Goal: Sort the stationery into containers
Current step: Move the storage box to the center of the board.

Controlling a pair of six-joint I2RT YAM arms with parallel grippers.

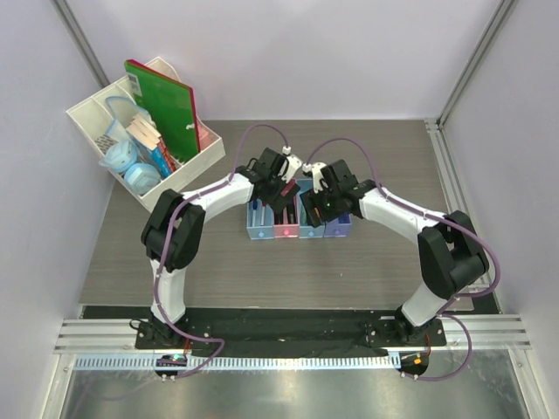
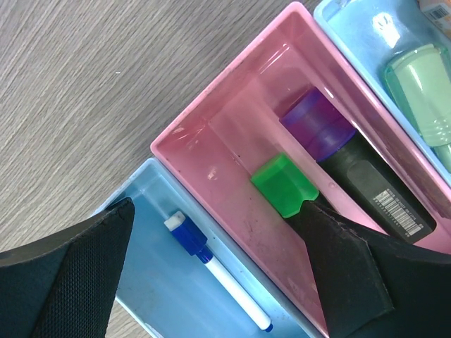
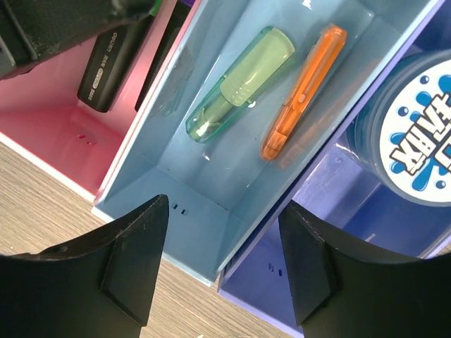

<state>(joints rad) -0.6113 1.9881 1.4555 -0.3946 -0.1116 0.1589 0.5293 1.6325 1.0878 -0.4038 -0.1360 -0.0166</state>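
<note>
The four joined bins stand mid-table: blue (image 1: 259, 229), pink (image 1: 286, 230), blue (image 1: 311, 230), purple (image 1: 338, 229). My left gripper (image 1: 284, 188) (image 2: 215, 232) is open and empty, low over the pink bin (image 2: 211, 151) and first blue bin (image 2: 151, 282). A blue-white pen (image 2: 218, 274) lies in that blue bin. A green marker (image 2: 282, 184) and a purple-black marker (image 2: 345, 158) lie in the pink bin, the green one partly under my right finger (image 2: 352, 274). My right gripper (image 1: 319, 196) (image 3: 224, 211) is open and empty over the second blue bin (image 3: 190, 211), which holds a pale green marker (image 3: 239, 84) and an orange pen (image 3: 303, 91). The red-white pen is out of view.
A round blue-white labelled tub (image 3: 416, 134) sits in the purple bin (image 3: 310, 282). A white desk organiser (image 1: 105, 118) at the back left holds a green notebook (image 1: 166, 100) and pale blue tape rolls (image 1: 131, 166). Frame posts stand at both sides.
</note>
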